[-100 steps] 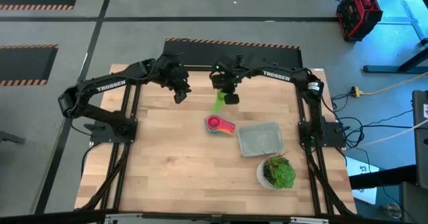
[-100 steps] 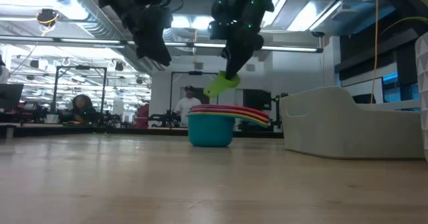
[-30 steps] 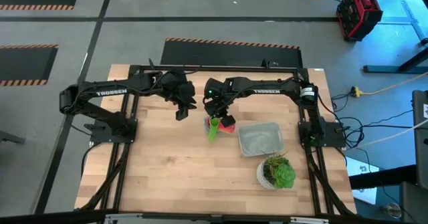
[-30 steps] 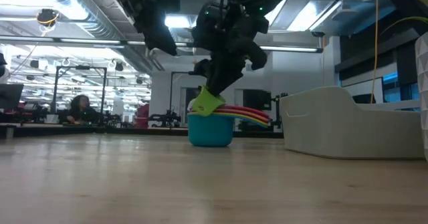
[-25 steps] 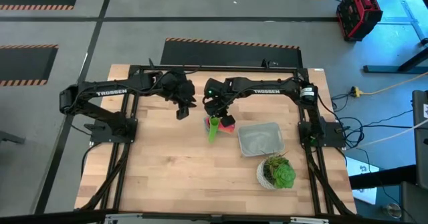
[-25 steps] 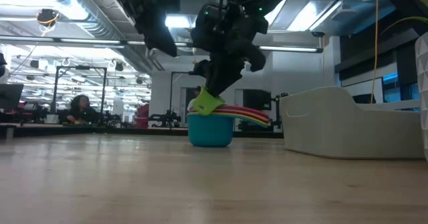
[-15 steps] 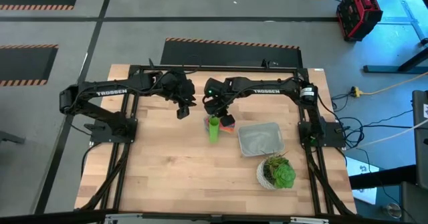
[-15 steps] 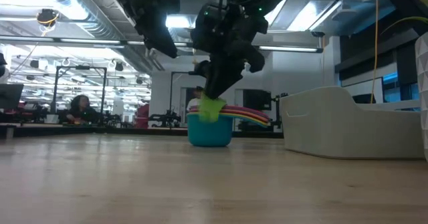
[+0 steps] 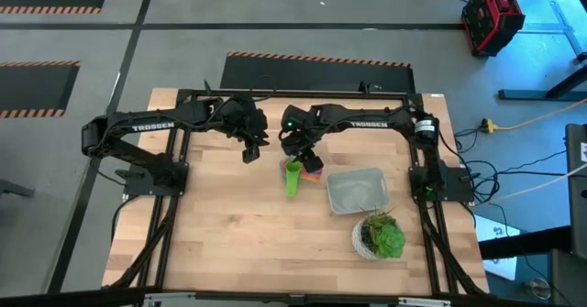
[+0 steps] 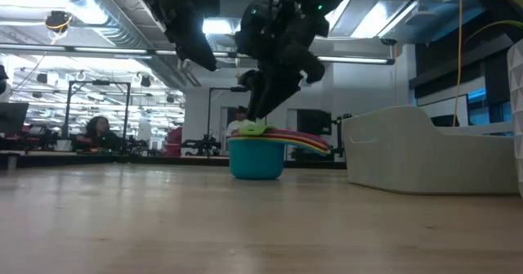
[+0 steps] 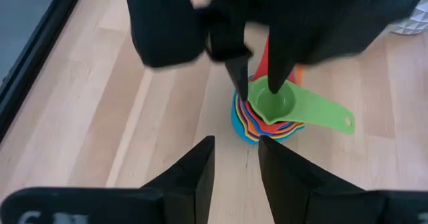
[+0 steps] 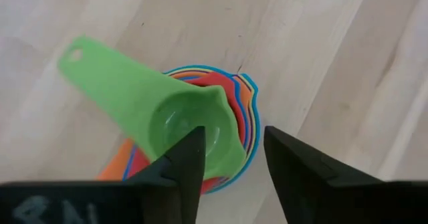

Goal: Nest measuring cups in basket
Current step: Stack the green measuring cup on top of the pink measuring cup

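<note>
Both my right gripper's (image 12: 227, 160) fingers stand apart, straddling the green cup's (image 12: 180, 127) rim atop the nested stack (image 10: 257, 158). My left gripper (image 9: 248, 151) hangs open nearby; bare tabletop (image 9: 229, 234) surrounds the stack, beside the basket (image 9: 358, 190).

the only writing that can be read is the white word "trossen", printed on each dark arm in the high view: once on the left arm (image 9: 151, 126) along its upper link, and once on the right arm (image 9: 371, 123) along its upper link. the right wrist view shows a few pale marks on the dark housing at its lower edge, too blurred to read. the left wrist view shows similar pale marks at its lower edge, also unreadable. nothing legible stands on the measuring cups, the table, or in the room seen in the low view
</note>
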You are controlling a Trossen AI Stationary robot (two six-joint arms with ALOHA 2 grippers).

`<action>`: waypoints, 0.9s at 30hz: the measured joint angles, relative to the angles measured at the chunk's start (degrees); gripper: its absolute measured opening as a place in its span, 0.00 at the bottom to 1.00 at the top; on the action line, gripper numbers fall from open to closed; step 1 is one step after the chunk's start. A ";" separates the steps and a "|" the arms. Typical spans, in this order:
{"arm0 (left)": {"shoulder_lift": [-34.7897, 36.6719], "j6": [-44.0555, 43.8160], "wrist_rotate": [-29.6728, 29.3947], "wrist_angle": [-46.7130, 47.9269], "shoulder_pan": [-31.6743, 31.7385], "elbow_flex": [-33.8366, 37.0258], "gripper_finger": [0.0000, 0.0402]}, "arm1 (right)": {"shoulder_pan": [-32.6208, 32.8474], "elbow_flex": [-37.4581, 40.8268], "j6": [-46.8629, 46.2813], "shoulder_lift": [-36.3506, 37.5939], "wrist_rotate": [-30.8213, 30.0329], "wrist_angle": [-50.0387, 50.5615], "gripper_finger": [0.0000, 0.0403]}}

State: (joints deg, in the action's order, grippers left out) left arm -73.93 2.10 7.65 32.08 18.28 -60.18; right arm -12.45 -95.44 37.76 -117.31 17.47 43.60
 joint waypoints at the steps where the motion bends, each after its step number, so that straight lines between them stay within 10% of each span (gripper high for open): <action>1: 0.00 -0.04 0.40 0.02 0.00 0.00 0.27 | 0.10 0.02 0.02 0.90 0.02 0.54 0.39; 15: 0.00 -6.79 2.46 -1.01 -7.89 6.32 0.27 | 0.38 3.88 -2.80 13.42 -0.17 11.69 0.39; 27: 0.00 -27.47 -4.63 -21.65 -19.12 20.92 0.27 | -5.13 18.97 -6.07 13.96 -14.38 0.67 0.39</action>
State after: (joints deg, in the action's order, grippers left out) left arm -73.93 -25.37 3.02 10.42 -0.84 -39.27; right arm -17.58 -76.47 31.68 -103.35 3.09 44.27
